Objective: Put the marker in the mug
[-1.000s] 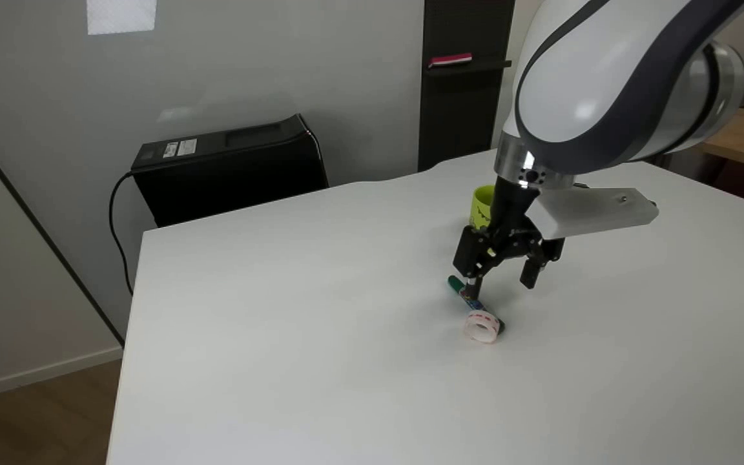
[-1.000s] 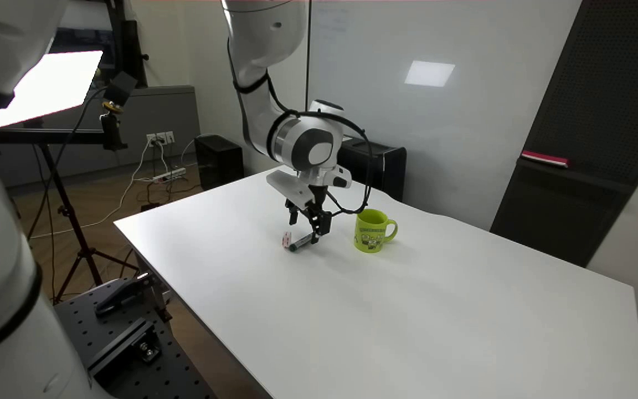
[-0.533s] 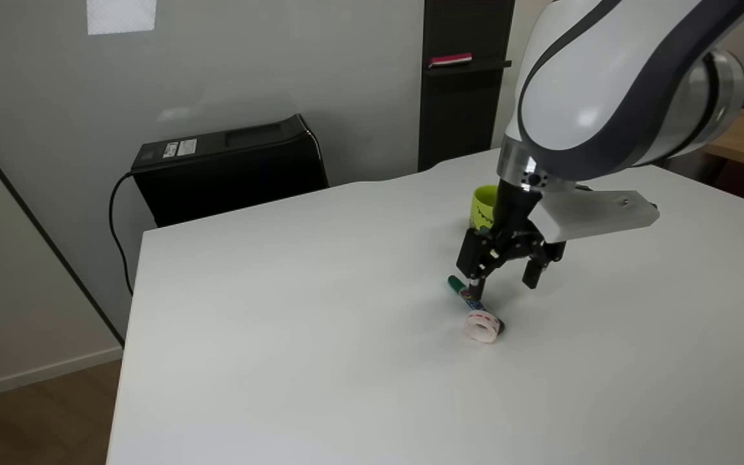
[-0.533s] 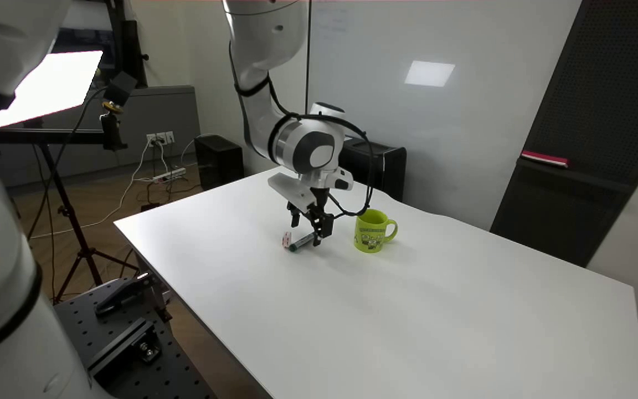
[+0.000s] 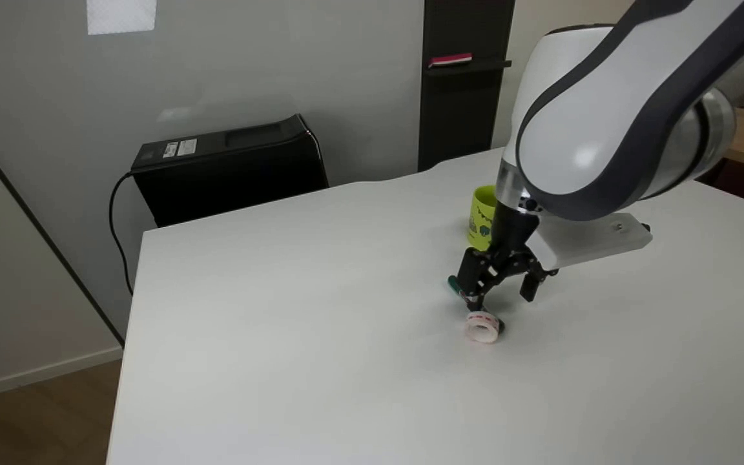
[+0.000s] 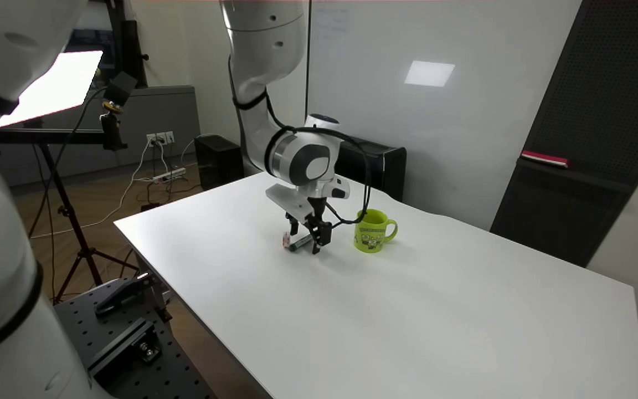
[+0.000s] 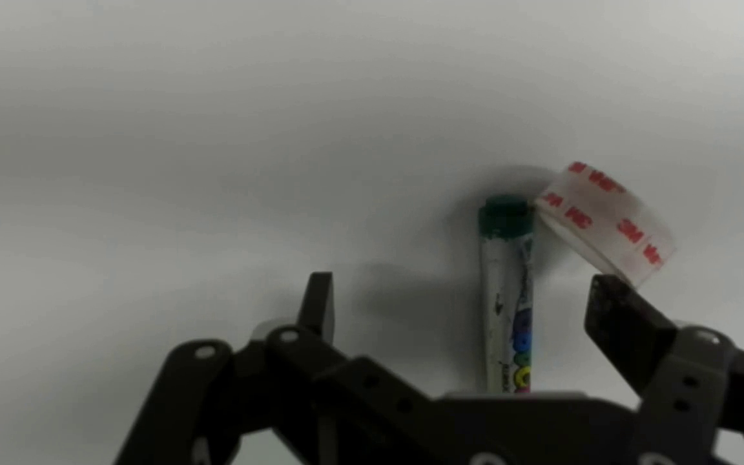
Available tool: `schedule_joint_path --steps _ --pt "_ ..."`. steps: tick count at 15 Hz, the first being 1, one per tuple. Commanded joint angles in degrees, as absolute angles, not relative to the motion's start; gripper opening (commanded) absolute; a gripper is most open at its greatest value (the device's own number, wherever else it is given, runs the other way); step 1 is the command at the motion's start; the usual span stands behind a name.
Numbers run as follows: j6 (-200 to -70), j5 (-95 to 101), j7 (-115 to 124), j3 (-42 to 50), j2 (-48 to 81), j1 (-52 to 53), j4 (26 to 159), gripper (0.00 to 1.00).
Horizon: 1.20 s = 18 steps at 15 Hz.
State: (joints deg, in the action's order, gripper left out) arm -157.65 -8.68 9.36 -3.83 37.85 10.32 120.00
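Note:
The marker (image 7: 504, 303) is slim, with a green end and a printed white body. It lies flat on the table, and its rear part is hidden under my gripper in the wrist view. Its green end (image 5: 454, 284) shows in an exterior view, as does its body (image 6: 301, 243). My gripper (image 7: 462, 279) is open, low over the table, with its fingers on either side of the marker, the right finger nearer. It also shows in both exterior views (image 5: 502, 299) (image 6: 305, 242). The lime-green mug (image 6: 370, 237) stands upright beside the gripper, partly hidden behind the arm (image 5: 480, 223).
A whitish tape roll with red print (image 7: 608, 223) stands against the marker's green end, close to the right fingertip in the wrist view. It also shows in both exterior views (image 5: 483, 317) (image 6: 286, 240). A black box (image 5: 236, 174) stands behind the white table's (image 5: 281, 355) edge.
My gripper has moved down toward the table, its fingers now lower around the marker. The fingers remain open. The marker, mug and tape roll have not moved.

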Motion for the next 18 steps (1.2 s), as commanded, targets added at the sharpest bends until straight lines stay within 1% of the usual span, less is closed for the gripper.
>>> schedule_joint_path --steps 1,4,5,6,7,8,10,14,16,17,18 --pt "-158.4 -7.1 12.0 -2.5 39.9 12.3 118.9 1.0" --pt "-157.9 -6.3 12.9 -1.6 40.9 13.6 118.6 1.0" --pt "-157.9 -6.1 13.3 -1.2 41.2 14.1 118.5 0.75" --pt "-157.7 -5.8 13.7 -0.6 41.3 14.6 118.3 0.74" --pt "-157.6 -5.7 13.9 -0.3 41.2 14.9 118.2 0.68" --pt "-157.4 -5.3 14.4 0.3 41.2 15.4 118.1 0.59" --pt "-156.8 -4.7 15.2 0.9 41.1 16.1 117.8 0.45" --pt "-155.2 -3.8 17.2 2.4 41.1 17.5 116.8 0.14" --pt "-153.2 -4.1 17.4 2.3 41.1 16.8 116.0 0.0" --pt "-151.9 -4.1 17.6 2.5 41.1 16.5 115.6 0.01" --pt "-150.5 -3.9 17.4 2.8 40.8 16.1 115.3 0.05"
